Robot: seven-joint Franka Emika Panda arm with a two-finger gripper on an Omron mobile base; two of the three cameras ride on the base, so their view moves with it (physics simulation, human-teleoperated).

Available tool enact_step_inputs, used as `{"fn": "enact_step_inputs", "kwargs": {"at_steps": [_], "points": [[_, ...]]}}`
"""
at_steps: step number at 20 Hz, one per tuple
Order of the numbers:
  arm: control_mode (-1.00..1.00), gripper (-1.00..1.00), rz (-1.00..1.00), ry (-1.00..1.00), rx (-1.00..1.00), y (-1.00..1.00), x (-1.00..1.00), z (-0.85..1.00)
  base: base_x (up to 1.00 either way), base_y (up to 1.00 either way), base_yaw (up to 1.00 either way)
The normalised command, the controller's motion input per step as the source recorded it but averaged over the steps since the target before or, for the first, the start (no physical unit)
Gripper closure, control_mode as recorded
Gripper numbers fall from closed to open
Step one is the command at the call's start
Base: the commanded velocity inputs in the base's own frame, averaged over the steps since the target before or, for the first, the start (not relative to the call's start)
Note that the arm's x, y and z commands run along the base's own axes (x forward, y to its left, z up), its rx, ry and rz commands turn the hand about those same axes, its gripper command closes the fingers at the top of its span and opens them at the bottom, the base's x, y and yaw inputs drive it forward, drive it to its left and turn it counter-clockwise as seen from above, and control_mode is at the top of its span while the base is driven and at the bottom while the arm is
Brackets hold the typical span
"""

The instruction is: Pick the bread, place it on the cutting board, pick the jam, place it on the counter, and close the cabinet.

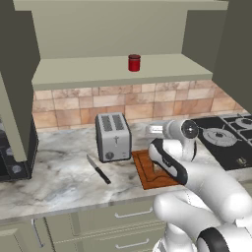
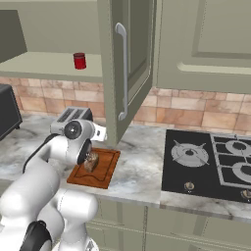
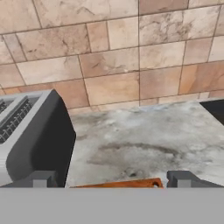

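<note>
Bread (image 2: 91, 162): small brown loaf, lying on the cutting board (image 2: 105, 169)
Cutting board: reddish-brown, flat on the counter (image 1: 59, 177), just beside the toaster (image 1: 112, 136)
Jam (image 1: 134, 62): red jar, upright on the shelf of the cabinet (image 1: 118, 74), doors open
Claw (image 3: 112, 180): jaws spread wide, holding nothing, facing the tiled wall (image 3: 113, 52) above the board's far edge
Knife (image 1: 98, 169): on the counter, left of the board

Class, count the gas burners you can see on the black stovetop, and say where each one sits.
3: front-left burner, back-right burner, front-right burner cut by the frame. Others may lie out of view.
</note>
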Motion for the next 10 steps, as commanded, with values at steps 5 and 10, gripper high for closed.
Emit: {"fn": "enact_step_inputs", "kwargs": {"at_steps": [5,10], "points": [[-1.00,-1.00,0.00,0.00,-0.01,0.02,-0.14,0.34,0.00,0.00,0.00],[-1.00,-1.00,0.00,0.00,-0.02,0.06,-0.23,0.40,0.00,0.00,0.00]]}}
